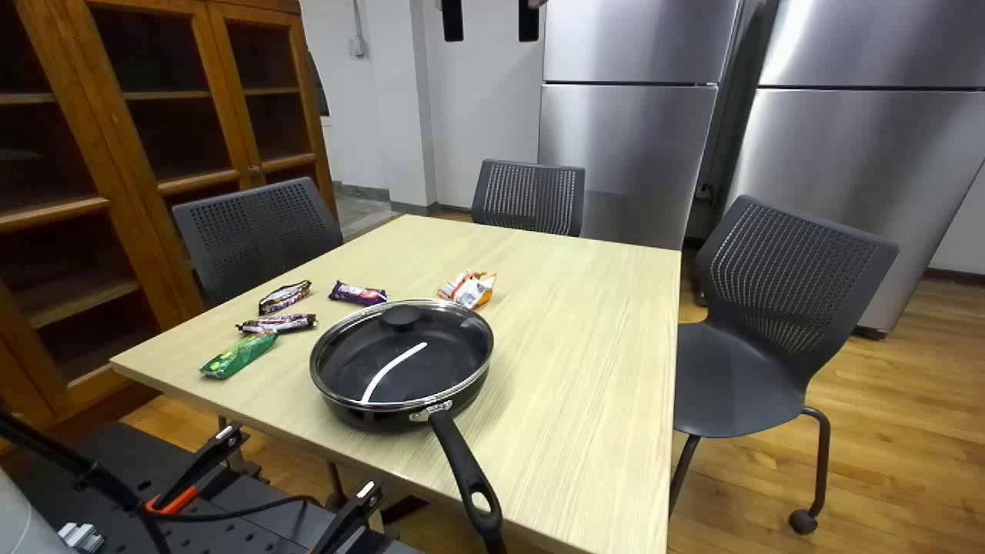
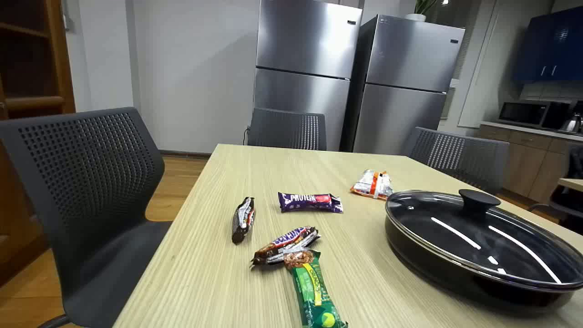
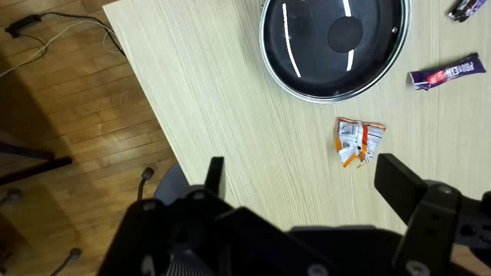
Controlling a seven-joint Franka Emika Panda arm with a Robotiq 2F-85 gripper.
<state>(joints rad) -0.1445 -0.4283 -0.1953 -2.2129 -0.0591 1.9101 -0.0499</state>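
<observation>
Wrist view, crumpled packet (image 3: 356, 141), silvery white, orange edges, small print

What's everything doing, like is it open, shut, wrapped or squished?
Gripper, open and empty
Orange-and-white bag, crumpled; unclear if opened
Frying pan, covered
Glass lid, on the pan
Purple bar, wrapped
Green bar, wrapped
Brown bar beside the green one, wrapped
Other brown bar, wrapped
Fridges, doors shut
Wooden cabinet, doors shut

In an exterior view we peer down across the table (image 1: 592, 346) from above; in an exterior view we sit low, right near the green bar (image 2: 314, 287). Both face the fridges (image 2: 305, 50); the wrist view stares down, and all catch the lidded pan (image 3: 314, 53).
</observation>
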